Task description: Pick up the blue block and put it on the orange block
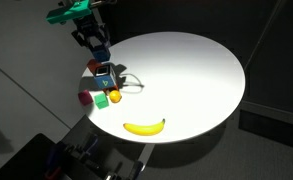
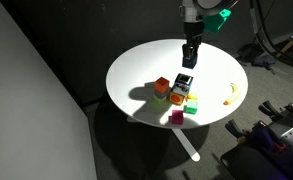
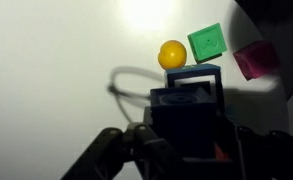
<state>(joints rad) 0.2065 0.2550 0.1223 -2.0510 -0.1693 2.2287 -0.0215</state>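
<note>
My gripper (image 1: 96, 47) is shut on the blue block (image 3: 186, 115) and holds it above the table, over the cluster of toy blocks. It also shows in an exterior view (image 2: 189, 52), hanging straight down with the blue block (image 2: 189, 58) between its fingers. The orange block (image 2: 162, 88) sits on top of another block, down and to the left of the gripper in that view, beside a dark labelled block (image 2: 183, 82). In the wrist view only a small orange-red patch (image 3: 219, 150) shows behind the right finger.
On the round white table (image 1: 186, 70) lie a dark labelled block (image 1: 104, 72), an orange ball (image 3: 172, 54), a green block (image 3: 207, 42), a pink block (image 3: 254, 60) and a banana (image 1: 144, 127). The table edge is close to the cluster.
</note>
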